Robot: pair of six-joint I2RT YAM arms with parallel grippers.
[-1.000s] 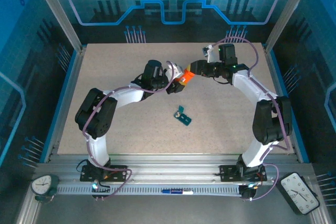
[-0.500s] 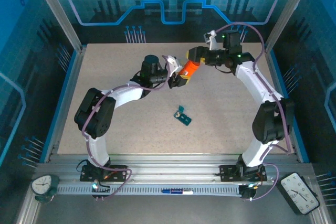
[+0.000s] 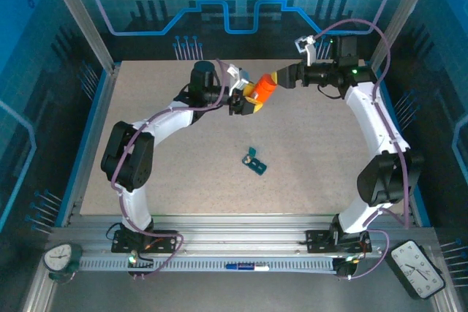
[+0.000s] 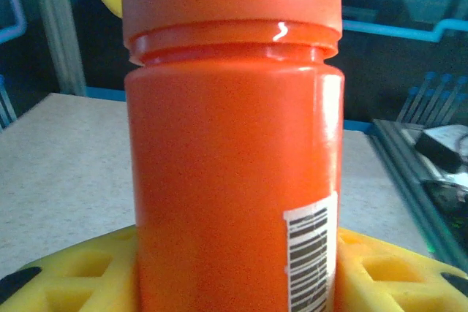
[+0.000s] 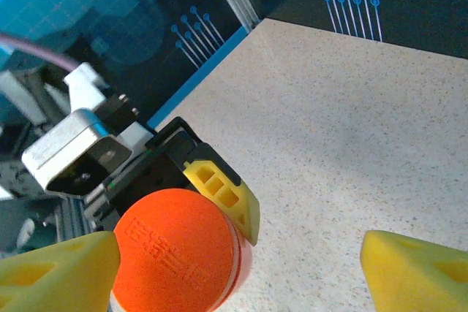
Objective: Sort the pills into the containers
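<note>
My left gripper (image 3: 245, 100) is shut on an orange pill bottle (image 3: 259, 90), held above the far middle of the table. In the left wrist view the bottle (image 4: 230, 158) stands upright with its cap on, between yellow fingers (image 4: 66, 272). My right gripper (image 3: 281, 78) is open just right of the cap. In the right wrist view the cap (image 5: 175, 250) lies beside the left one of my right gripper's (image 5: 238, 275) fingers (image 5: 58, 268), not gripped. The dark-teal containers box (image 3: 255, 161) lies at the table's middle. The pills are out of view.
The speckled table (image 3: 168, 158) is walled by a metal frame with blue panels. The left gripper's yellow finger (image 5: 223, 188) presses the bottle's side under the cap. Two clocks (image 3: 418, 268) sit on the near rail, off the work surface.
My right gripper has opened, let go of the bottle's cap end and drawn back to the right. The left arm has carried the bottle a little farther away.
</note>
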